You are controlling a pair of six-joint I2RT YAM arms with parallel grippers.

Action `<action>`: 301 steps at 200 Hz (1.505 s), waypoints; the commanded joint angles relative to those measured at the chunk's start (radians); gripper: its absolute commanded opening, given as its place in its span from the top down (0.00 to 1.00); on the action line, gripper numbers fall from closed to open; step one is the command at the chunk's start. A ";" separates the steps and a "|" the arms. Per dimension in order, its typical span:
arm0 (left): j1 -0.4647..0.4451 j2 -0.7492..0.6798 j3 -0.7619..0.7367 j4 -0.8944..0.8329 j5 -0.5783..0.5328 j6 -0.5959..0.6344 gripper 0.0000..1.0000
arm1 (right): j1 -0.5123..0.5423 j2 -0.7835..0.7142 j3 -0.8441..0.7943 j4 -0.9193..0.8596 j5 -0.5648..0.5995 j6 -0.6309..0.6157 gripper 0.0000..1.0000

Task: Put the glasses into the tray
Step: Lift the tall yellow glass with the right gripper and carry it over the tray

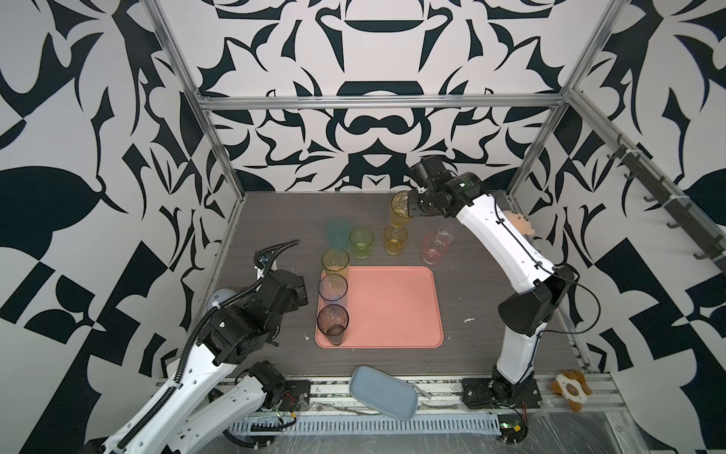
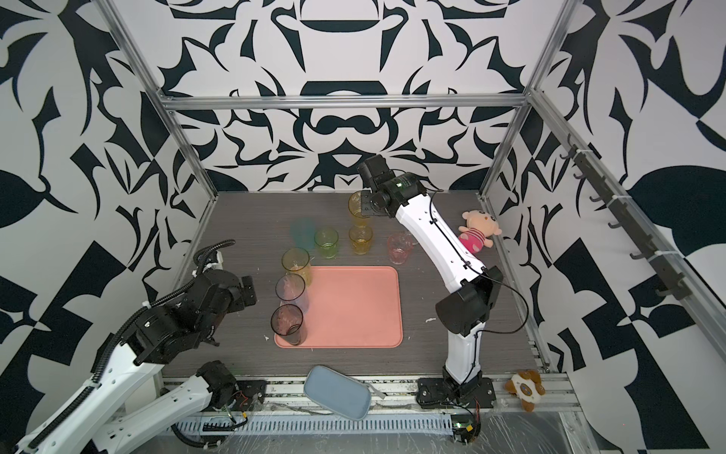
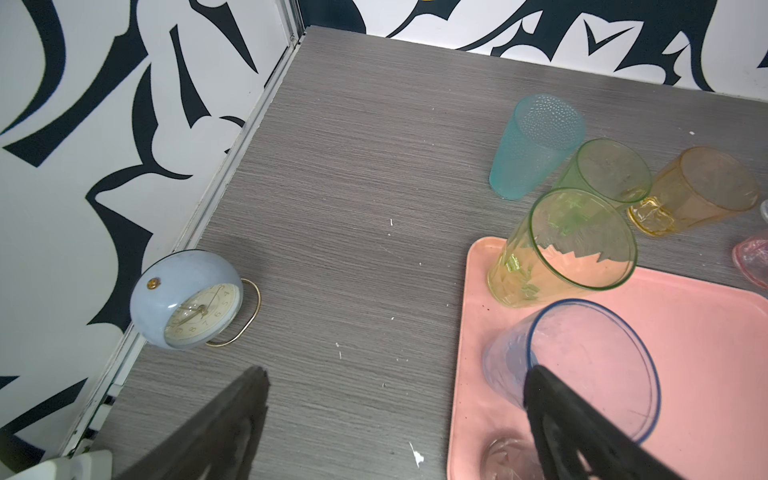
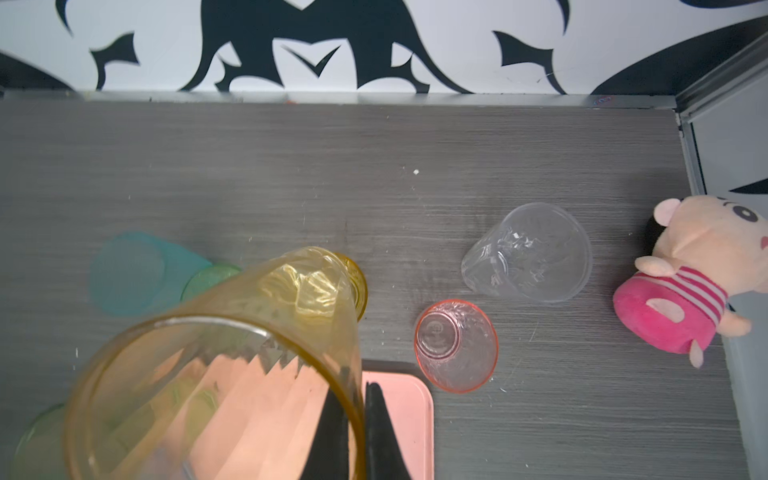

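- clock (image 3: 187, 299) stands on the desk (image 3: 353, 166) well left of the tray (image 1: 393, 306); it is no part of the job, so leave it be.
- left tool (image 3: 397, 374) hangs just left of the tray, jaws spread wide and empty; best left there, i judge, clear of the incoming path.
- three tall glasses stand inside the tray along its left rim: yellow-green glass (image 1: 336, 262) at the far corner, blue glass (image 1: 333, 290) in the middle, smoky grey glass (image 1: 333, 322) at the near end.
- on the desk beyond the tray's far rim: teal glass (image 1: 337, 234), green glass (image 1: 361, 242), short orange glass (image 1: 395, 239).
- amber glass (image 1: 400, 210) is off the desk and tilted, farther beyond that rim than the short orange glass; right tool (image 4: 359, 428) is clamped on its wall at the lip, one finger inside, one outside.
- step in hand, as i judge it: carry the amber glass to the tray. a one-wall pinch lets a tall glass swing, so go slowly, pass high over the short orange glass, bring it upright, aim for bare tray right of the standing row, and let go only once the base sits flat.
- pink glass (image 1: 434, 249) and clear glass (image 4: 528, 251) sit on the desk beyond the tray's far right corner; doll (image 2: 477, 232) lies farther right.
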State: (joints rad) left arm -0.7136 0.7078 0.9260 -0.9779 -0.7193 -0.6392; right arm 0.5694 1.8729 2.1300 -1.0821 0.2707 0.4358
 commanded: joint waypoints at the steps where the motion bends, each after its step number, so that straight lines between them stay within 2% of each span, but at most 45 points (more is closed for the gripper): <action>1: 0.002 -0.005 -0.006 -0.036 -0.028 -0.016 0.01 | 0.042 -0.045 0.031 -0.036 0.009 -0.035 1.00; 80: 0.002 0.002 -0.009 -0.035 -0.017 -0.018 0.01 | 0.133 -0.063 -0.108 -0.032 -0.026 0.018 1.00; 159: 0.002 0.016 -0.007 -0.038 -0.017 -0.019 0.01 | 0.153 -0.052 -0.234 0.017 -0.063 0.056 1.00; 301: 0.001 0.007 -0.007 -0.041 -0.023 -0.022 0.01 | 0.173 0.052 -0.286 0.045 -0.125 0.082 1.00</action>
State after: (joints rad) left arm -0.7136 0.7254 0.9260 -0.9894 -0.7258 -0.6403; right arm 0.7357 1.9320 1.8526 -1.0546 0.1509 0.4999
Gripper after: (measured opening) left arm 0.994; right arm 0.050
